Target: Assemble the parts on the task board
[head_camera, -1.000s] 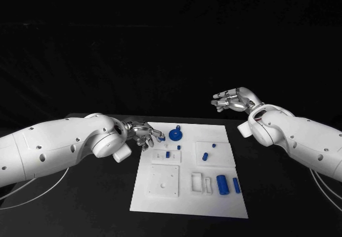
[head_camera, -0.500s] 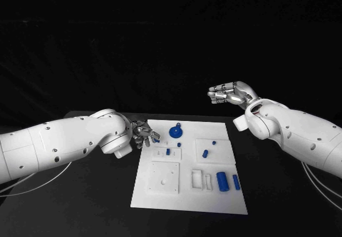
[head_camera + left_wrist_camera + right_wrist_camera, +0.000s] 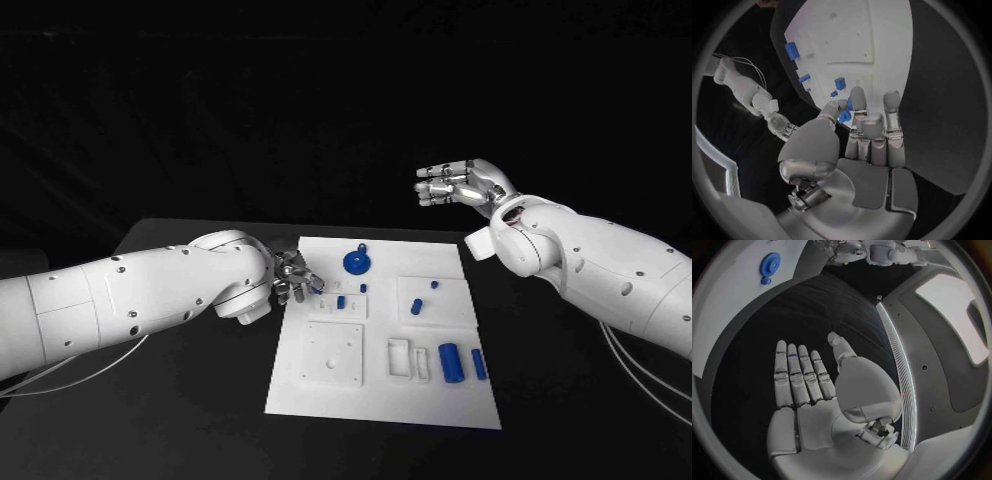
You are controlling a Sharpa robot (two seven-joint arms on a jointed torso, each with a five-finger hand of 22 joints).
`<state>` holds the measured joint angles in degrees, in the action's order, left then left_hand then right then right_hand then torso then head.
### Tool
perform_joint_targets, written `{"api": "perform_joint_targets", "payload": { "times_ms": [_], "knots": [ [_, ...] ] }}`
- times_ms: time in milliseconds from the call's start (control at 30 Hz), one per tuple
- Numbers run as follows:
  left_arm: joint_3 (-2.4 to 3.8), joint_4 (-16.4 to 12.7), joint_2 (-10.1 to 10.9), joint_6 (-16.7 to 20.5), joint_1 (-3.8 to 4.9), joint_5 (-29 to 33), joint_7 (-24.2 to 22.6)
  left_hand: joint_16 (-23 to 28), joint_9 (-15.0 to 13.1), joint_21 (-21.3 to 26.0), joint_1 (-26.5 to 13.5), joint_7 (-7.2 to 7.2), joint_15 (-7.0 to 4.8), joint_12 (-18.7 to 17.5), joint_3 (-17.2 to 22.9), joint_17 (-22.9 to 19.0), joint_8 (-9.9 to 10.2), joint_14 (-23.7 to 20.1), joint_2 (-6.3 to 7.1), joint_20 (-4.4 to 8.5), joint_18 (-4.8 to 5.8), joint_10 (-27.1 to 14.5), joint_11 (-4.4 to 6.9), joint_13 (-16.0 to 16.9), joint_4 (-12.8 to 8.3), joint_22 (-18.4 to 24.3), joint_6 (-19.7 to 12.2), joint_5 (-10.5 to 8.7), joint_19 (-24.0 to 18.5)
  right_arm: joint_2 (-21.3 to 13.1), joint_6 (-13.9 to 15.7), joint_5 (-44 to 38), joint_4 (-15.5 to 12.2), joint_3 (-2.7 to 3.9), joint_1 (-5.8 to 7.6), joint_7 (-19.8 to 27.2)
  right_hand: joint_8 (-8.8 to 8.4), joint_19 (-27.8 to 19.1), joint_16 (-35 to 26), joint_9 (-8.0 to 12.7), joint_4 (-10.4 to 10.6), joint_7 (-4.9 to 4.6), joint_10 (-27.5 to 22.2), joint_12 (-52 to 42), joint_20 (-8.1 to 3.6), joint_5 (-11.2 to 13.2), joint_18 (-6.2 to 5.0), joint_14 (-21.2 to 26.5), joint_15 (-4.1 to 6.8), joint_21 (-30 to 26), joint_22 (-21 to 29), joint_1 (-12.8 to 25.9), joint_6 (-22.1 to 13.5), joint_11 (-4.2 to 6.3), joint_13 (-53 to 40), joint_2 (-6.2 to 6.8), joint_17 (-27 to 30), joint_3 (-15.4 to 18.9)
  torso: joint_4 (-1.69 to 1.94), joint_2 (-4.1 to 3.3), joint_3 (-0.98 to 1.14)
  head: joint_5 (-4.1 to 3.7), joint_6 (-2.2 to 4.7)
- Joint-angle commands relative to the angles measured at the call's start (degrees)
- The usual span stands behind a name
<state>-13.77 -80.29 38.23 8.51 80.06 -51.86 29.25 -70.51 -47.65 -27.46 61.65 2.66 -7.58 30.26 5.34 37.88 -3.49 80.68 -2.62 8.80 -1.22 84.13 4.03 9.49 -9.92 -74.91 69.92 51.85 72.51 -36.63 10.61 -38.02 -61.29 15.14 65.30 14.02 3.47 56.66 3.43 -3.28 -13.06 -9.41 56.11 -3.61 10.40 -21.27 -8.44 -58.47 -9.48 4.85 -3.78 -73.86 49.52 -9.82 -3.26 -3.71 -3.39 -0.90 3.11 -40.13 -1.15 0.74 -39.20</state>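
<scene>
The white task board (image 3: 378,400) lies mid-table. On it are a round blue disc (image 3: 356,263), small blue pieces (image 3: 415,306) and two blue cylinders (image 3: 450,362). My left hand (image 3: 293,278) hovers at the board's far left edge. In the left wrist view, the left hand (image 3: 861,145) pinches a small blue part (image 3: 844,116) between thumb and finger, with the middle fingers curled in. My right hand (image 3: 459,183) is raised above the table beyond the board's far right corner. In the right wrist view, the right hand (image 3: 811,390) is flat and holds nothing.
A square white plate (image 3: 332,360) and a slotted holder (image 3: 407,362) sit on the board's near half. Black table (image 3: 173,400) surrounds the board on both sides. My white forearms reach in from either side.
The right hand has risen a little and drifted towards the middle, its fingers straightening. The left hand has edged slightly closer over the board's left edge, still with the blue part.
</scene>
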Motion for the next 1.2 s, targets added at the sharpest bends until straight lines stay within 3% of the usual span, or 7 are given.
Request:
{"api": "perform_joint_targets", "payload": {
  "times_ms": [33,67,133,167,333,467,1200],
  "knots": [
    [0.01,0.4,-0.46,0.92,-0.54,-3.04,-1.53,0.26,-0.06,0.2,0.14,-3.57,-0.3,0.29,5.43,-0.1,-0.39,0.3,-0.7,0.09,-0.04,2.7,0.26,-0.09,-5.81,-1.09,3.88,-0.26,0.47,0.23,-1.62,2.79,0.32,0.06,0.04,0.54,-0.27,0.82,0.11,0.08,-3.21,-0.43,0.2,0.36,-0.46,0.4,-0.82,-0.66,0.21,-0.26,0.01,1.21,-0.33,0.01,0.03,0.79,-0.09,-6.38,0.04,-0.01,-0.04,-0.08,-0.17],
    [0.0,0.53,-0.57,0.98,-0.73,-3.27,-1.68,0.32,-0.07,0.22,0.15,-3.56,-0.3,0.25,5.43,-0.14,-0.4,0.32,-0.73,0.09,-0.04,2.7,0.26,-0.13,-5.81,-1.09,3.86,-0.32,0.49,0.27,-1.62,2.87,0.43,0.06,0.04,0.51,-0.34,0.8,0.13,0.11,-3.14,-0.29,0.3,0.34,-0.52,0.45,-0.85,-0.41,0.22,-0.43,0.02,1.58,-0.32,0.11,0.02,1.75,-0.09,-9.57,0.04,0.01,-0.04,-0.09,-0.2],
    [0.0,0.73,-0.73,1.02,-1.09,-3.65,-2.12,0.35,-0.07,0.23,0.17,-3.55,-0.31,0.25,5.42,-0.13,-0.39,0.33,-0.73,0.1,-0.03,2.69,0.26,-0.15,-5.81,-1.09,3.82,-0.37,0.5,0.35,-1.64,2.99,0.61,0.06,0.04,0.48,-0.29,0.87,0.03,0.09,-3.06,-0.34,0.45,0.36,-0.48,0.45,-0.82,-0.54,0.17,-0.42,-0.01,1.8,-0.3,0.05,0.03,2.17,-0.07,-10.72,0.04,0.01,-0.05,-0.31,-0.28],
    [0.0,0.81,-0.78,0.94,-1.27,-3.9,-2.41,0.38,-0.08,0.23,0.18,-3.56,-0.31,0.25,5.44,-0.2,-0.39,0.32,-0.78,0.1,-0.03,2.69,0.27,-0.15,-5.8,-1.09,3.83,-0.36,0.51,0.36,-1.65,3.04,0.66,0.06,0.04,0.46,-0.26,0.98,0.04,0.07,-2.87,-0.42,0.52,0.36,-0.5,0.5,-0.81,-0.57,0.17,-0.44,-0.02,2.42,-0.31,0.06,0.03,2.95,-0.07,-12.98,0.05,0.0,-0.02,-0.63,-0.19],
    [0.0,1.15,-0.94,0.6,-1.76,-4.91,-3.42,0.47,-0.08,0.25,0.14,-3.55,-0.33,0.22,5.43,-0.24,-0.4,0.34,-0.86,0.12,-0.03,2.69,0.26,-0.19,-5.81,-1.09,3.78,-0.37,0.54,0.4,-1.67,2.98,0.65,0.07,0.04,0.32,-0.27,1.0,0.03,0.08,-2.88,-0.59,0.57,0.35,-0.54,0.6,-0.82,-0.6,0.15,-0.46,-0.01,2.39,-0.35,0.05,0.02,2.95,-0.06,-13.87,0.04,0.0,-0.02,-0.46,-0.01],
    [0.0,1.32,-1.1,0.11,-2.01,-5.42,-3.92,0.69,-0.06,0.32,0.28,-3.51,-0.32,0.13,5.39,-0.46,-0.37,0.3,-0.9,0.11,-0.04,2.68,0.25,-0.26,-5.94,-1.08,3.66,-1.1,0.54,0.42,-1.71,2.72,0.5,0.07,0.04,0.22,-0.28,0.24,0.07,0.09,-2.87,-0.92,0.75,0.35,-0.32,2.3,-0.85,0.22,-0.08,-0.53,-0.03,1.8,-0.48,0.0,0.02,3.61,-0.08,-17.03,0.04,0.09,0.04,-0.2,0.01],
    [0.0,0.86,-1.37,-2.86,-2.37,-5.94,-1.8,0.5,0.24,0.34,0.7,-3.5,-0.34,0.3,5.3,0.16,-0.37,0.48,-0.69,0.14,-0.01,2.7,0.3,-0.26,-6.05,-1.13,3.66,-1.47,0.66,0.5,-2.23,2.27,0.55,0.07,0.04,0.04,-0.26,-0.3,0.02,0.07,-2.18,-0.9,1.76,0.31,-0.2,2.39,-0.69,0.71,-0.14,-0.54,-0.01,2.44,-0.06,0.15,-0.02,3.55,-0.06,-16.66,0.02,0.08,0.03,0.3,-0.57]
  ]
}}
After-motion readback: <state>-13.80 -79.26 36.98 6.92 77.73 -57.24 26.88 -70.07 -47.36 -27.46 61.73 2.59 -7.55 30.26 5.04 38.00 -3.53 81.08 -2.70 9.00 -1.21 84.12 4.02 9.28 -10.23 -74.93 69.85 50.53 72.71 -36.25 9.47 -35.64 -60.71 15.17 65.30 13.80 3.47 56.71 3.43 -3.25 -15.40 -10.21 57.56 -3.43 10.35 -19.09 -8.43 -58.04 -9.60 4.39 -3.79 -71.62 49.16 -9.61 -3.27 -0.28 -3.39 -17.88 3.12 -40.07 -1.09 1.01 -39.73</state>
